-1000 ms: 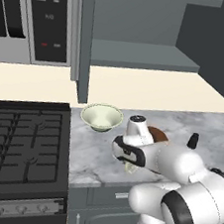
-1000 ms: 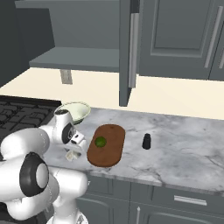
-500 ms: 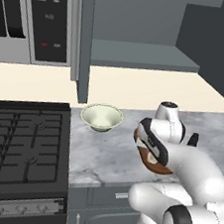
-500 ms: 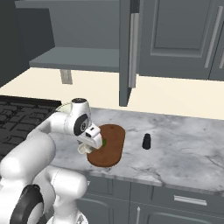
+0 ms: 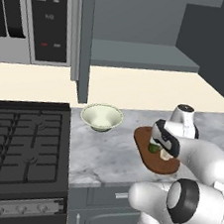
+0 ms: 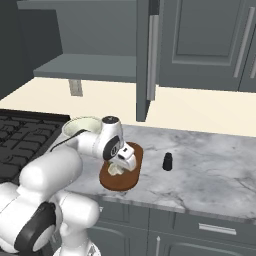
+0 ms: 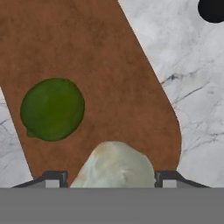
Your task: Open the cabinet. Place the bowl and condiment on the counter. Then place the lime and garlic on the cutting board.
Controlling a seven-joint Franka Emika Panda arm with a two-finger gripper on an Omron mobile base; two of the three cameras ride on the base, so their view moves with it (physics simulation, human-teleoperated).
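Gripper (image 6: 120, 168) sits low over the near end of the board (image 6: 131, 156), and you can see in the hand view that its two tips flank the garlic (image 7: 114, 165), one on each side. The jaws stand wide, with the garlic between them; from these pictures you cannot tell whether the tips press on the bulb or merely bracket it. The garlic appears to rest on the board's wood, though its underside is hidden.

You will find the lime (image 7: 52, 109) lying on the board (image 7: 100, 65) just beside the garlic, apart from it, with bare wood between the two. In the left base view the lime (image 5: 153, 148) shows as a green patch under the gripper (image 5: 164, 152), on the board (image 5: 145, 141).

The bowl (image 5: 102, 117) stands upright on the counter (image 5: 103, 155), left of the board and apart from it, near the stove (image 5: 22, 142). In the right base view the bowl (image 6: 82, 126) is partly covered by the arm.

The condiment (image 6: 168, 161) stands upright on the counter (image 6: 210, 170), right of the board and clear of it. In the hand view it (image 7: 212, 9) is a dark round shape at the top right corner, on marble.

The cabinet (image 5: 139, 37) is open: its door (image 6: 143, 60) stands edge-on toward you, and the grey shelf (image 6: 90, 67) inside is exposed.
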